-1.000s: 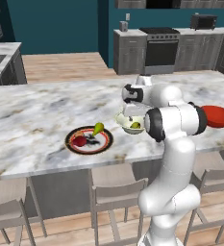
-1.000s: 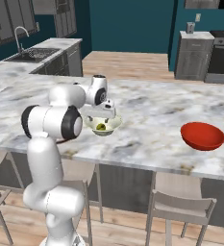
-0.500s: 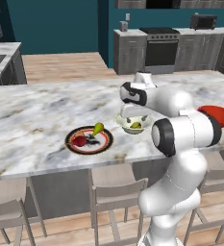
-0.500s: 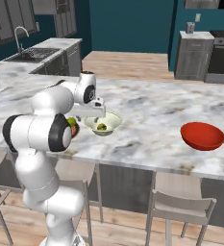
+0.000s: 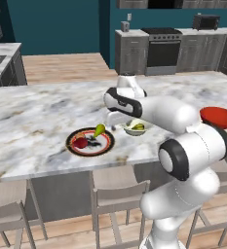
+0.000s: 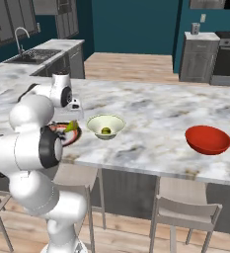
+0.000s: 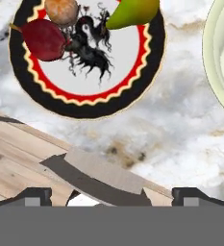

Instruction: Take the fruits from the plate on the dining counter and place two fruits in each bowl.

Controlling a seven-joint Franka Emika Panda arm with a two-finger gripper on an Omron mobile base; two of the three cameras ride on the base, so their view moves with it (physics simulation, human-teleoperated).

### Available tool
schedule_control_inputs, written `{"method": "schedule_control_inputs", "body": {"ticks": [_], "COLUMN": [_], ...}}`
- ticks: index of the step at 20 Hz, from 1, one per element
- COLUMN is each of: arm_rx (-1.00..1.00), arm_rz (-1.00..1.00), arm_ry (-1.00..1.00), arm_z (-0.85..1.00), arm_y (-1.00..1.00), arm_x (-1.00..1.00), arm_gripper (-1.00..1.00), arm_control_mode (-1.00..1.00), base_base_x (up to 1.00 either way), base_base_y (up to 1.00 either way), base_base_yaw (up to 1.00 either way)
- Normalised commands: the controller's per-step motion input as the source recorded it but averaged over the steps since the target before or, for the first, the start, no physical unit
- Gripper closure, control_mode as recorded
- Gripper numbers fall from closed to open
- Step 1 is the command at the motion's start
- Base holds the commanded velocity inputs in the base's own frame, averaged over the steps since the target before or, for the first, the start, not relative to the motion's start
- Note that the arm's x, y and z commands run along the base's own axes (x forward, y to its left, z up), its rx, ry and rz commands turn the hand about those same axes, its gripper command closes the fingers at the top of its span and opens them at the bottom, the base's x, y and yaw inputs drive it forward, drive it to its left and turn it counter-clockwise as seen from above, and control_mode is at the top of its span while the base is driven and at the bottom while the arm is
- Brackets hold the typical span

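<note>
The plate (image 7: 84, 108) lies on the dining counter (image 7: 180, 144) with three fruits on it: a dark red one (image 7: 41, 38), a tan-orange one (image 7: 61, 10) and a green pear (image 7: 131, 12). My gripper (image 7: 112, 197) hangs open and empty above the counter's near edge, just short of the plate. In the left base view the gripper (image 5: 116, 118) sits between the plate (image 5: 89, 151) and the cream-white bowl (image 5: 129, 131). A small yellow-green fruit (image 6: 106, 131) lies in that bowl (image 6: 105, 122). The red bowl (image 6: 208, 139) stands far to the right with nothing showing inside.
Stools (image 5: 117, 192) stand along the counter's near side, over a wooden floor. One stool back (image 7: 99, 178) shows below the gripper. Dark grey cabinets and an oven (image 5: 161, 48) line the back wall, and a sink (image 6: 35, 52) sits at the far left.
The arm has swung left from above the cream-white bowl toward the plate. The yellow-green fruit stays in the bowl. The plate's fruits have not moved.
</note>
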Motion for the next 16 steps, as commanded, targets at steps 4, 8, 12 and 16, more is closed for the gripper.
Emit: {"method": "schedule_control_inputs", "body": {"ticks": [4,8,12,16], "arm_rx": [0.00,0.00,0.00,0.00], "arm_rz": [0.24,0.27,0.23,0.14], "arm_ry": [0.00,0.00,0.00,0.00], "arm_z": [0.00,-0.14,-0.32,-0.49], "arm_y": [0.96,0.64,0.47,0.62], "arm_x": [-0.07,0.14,0.37,0.39], "arm_gripper": [-1.00,-1.00,-1.00,-1.00], "arm_control_mode": [-1.00,-1.00,-1.00,-1.00], "base_base_x": [0.00,0.00,0.00,0.00], "base_base_y": [0.00,0.00,0.00,0.00], "base_base_yaw": [0.00,0.00,0.00,0.00]}}
